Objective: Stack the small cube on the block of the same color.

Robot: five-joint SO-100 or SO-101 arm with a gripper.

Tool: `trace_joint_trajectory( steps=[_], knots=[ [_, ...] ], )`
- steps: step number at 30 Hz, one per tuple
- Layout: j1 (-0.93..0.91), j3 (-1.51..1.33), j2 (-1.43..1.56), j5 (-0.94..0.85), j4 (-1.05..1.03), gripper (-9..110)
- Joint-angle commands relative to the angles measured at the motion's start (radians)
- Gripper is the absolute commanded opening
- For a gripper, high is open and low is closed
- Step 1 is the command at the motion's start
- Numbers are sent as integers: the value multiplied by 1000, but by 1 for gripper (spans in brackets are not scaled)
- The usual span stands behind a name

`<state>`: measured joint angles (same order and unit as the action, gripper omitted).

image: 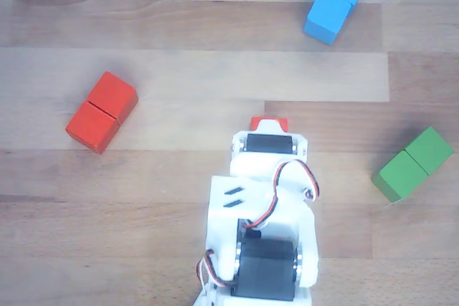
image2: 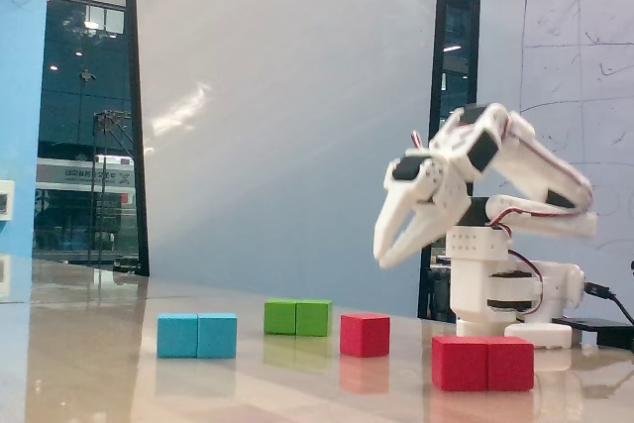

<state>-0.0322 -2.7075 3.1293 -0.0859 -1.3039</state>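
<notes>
- The bench (image: 215, 77) is pale wood in planks, glossy in the fixed view; behind it are a grey wall and dark windows.
- Painted wooden pieces: red block (image2: 483, 363), blue block (image2: 197, 335), green block (image2: 297, 317), each seamed.
- The small cube (image2: 365, 334) sits on the bench, apart from the red block.
- The white plastic end effector (image2: 381, 257) hangs above, fingers closed, empty.

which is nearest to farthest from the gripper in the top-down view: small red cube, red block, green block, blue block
Measured from the gripper in the other view:
1. Small red cube, just ahead, mostly hidden by the arm.
2. Red block, left, and green block, right: too close to call.
3. Blue block, upper right.
</notes>
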Motion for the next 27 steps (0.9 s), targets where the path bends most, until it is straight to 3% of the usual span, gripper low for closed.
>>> trace_joint_trajectory(
  steps=[1,6,13,18,27],
  knots=[
    [-8,376,-313,-2,-11,0],
    [-12,638,-640,-2,-26,0],
    [0,831,-1008,5,-249,0],
    [-2,861,-1118,6,-371,0],
    [0,857,-1212,2,-275,0]
  ],
)
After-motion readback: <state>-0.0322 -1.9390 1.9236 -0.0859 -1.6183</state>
